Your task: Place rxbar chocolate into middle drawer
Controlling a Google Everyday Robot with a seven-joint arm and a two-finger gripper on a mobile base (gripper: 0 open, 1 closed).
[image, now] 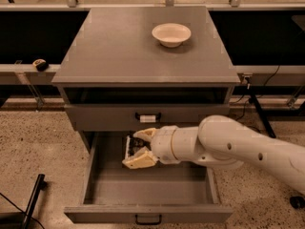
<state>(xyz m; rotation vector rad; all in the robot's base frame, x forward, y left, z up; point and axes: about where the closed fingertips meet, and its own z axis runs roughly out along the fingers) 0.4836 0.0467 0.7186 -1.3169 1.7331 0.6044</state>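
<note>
Middle drawer (190, 213): pulled open. Chocolate bar (129, 146): pinched between fingers (139, 159) of gripper (130, 149), over the drawer's rear left. Outstanding, I judge: lowering and release.

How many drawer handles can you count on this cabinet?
2. The tagged handle is on the shut drawer; the plain handle is on the open drawer front. The gripper holds the bar over that drawer. The dark top slot may hide another.
</note>
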